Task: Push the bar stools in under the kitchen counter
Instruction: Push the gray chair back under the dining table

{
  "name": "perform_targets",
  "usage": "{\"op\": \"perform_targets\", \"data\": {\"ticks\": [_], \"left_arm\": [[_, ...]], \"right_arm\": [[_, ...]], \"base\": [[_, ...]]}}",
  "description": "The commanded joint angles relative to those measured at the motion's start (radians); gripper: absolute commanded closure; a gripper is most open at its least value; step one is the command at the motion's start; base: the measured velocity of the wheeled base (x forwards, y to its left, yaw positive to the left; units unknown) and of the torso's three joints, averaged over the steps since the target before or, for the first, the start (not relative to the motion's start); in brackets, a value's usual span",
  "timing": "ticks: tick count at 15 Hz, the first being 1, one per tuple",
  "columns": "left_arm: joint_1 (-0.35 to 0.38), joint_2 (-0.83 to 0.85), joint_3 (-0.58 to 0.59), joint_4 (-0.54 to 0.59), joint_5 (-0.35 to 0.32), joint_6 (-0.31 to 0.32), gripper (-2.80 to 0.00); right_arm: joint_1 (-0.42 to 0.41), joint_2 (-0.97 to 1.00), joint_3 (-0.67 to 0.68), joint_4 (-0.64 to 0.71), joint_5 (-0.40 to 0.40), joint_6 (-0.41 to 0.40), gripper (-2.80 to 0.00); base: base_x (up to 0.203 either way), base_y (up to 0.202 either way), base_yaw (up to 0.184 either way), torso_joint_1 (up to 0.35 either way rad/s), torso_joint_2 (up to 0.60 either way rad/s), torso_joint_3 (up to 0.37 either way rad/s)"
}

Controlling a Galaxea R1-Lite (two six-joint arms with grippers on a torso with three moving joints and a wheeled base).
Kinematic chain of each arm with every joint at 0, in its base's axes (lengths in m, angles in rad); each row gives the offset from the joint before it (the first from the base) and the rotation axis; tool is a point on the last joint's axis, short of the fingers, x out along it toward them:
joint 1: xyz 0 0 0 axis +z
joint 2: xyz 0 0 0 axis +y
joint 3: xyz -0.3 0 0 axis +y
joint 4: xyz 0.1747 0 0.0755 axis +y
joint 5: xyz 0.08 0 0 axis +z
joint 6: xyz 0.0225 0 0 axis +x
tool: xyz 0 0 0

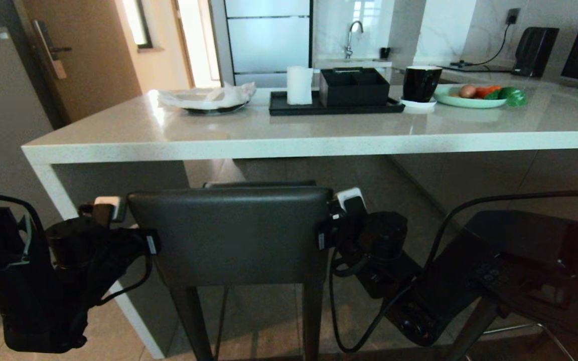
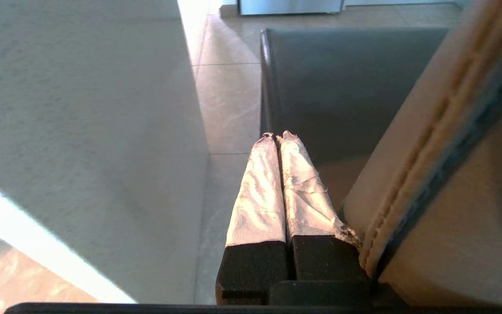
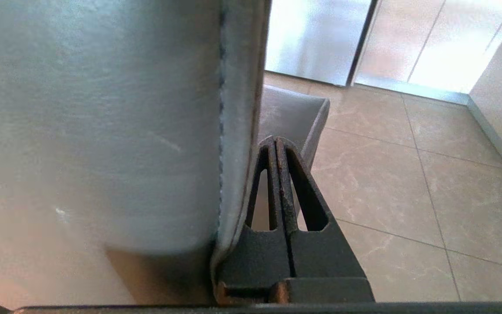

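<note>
Leather bar stool (image 1: 229, 235) backrest, closed left claw (image 2: 278, 136), closed right claw (image 3: 276, 140) flanking

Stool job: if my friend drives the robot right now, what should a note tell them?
Left gripper: shut, holding nothing, beside the left edge of the bar stool's backrest.
Right gripper: shut, holding nothing, beside the backrest's right edge.
Stool: in front of the kitchen counter, near its left end panel. Its seat already reaches under the slab; the backrest is still out on the robot's side.
Second stool: lower right, farther out from the counter, untouched.
Done: both arms flank the first stool.
Left: finish pushing this stool in, then push the second.
</note>
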Motion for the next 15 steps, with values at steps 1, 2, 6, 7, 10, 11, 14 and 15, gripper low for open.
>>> {"op": "perform_targets", "data": {"ticks": [1, 2, 6, 7, 10, 11, 14, 15], "left_arm": [[0.011, 0.003, 0.003, -0.006, -0.002, 0.0, 0.0], [0.012, 0.001, 0.005, -0.006, -0.002, 0.0, 0.0], [0.005, -0.002, 0.024, -0.006, -0.004, -0.001, 0.0], [0.003, -0.002, 0.023, -0.006, -0.005, -0.001, 0.0], [0.001, -0.008, 0.022, -0.006, -0.005, -0.004, 0.0], [0.004, -0.011, 0.018, -0.006, -0.005, -0.004, 0.0], [0.013, -0.045, 0.022, -0.006, -0.001, -0.004, 0.0], [0.024, -0.054, 0.026, -0.006, 0.0, -0.007, 0.0]], "right_arm": [[0.007, 0.018, -0.012, -0.001, 0.0, -0.001, 0.0], [0.012, 0.022, -0.022, 0.004, -0.008, -0.002, 0.0], [0.022, 0.049, -0.066, 0.012, -0.036, -0.002, 0.0], [0.021, 0.048, -0.065, 0.013, -0.036, -0.001, 0.0], [0.02, 0.035, -0.047, 0.012, -0.038, -0.001, 0.0], [0.019, 0.021, -0.035, 0.012, -0.038, -0.001, 0.0], [-0.01, -0.003, -0.015, 0.012, -0.038, -0.001, 0.0], [-0.017, -0.015, -0.004, 0.012, -0.038, -0.001, 0.0]], "base": [[0.0, 0.0, 0.0, 0.0, 0.0, 0.0], [0.0, 0.0, 0.0, 0.0, 0.0, 0.0], [0.0, 0.0, 0.0, 0.0, 0.0, 0.0], [0.0, 0.0, 0.0, 0.0, 0.0, 0.0], [0.0, 0.0, 0.0, 0.0, 0.0, 0.0], [0.0, 0.0, 0.0, 0.0, 0.0, 0.0], [0.0, 0.0, 0.0, 0.0, 0.0, 0.0], [0.0, 0.0, 0.0, 0.0, 0.0, 0.0]]}}
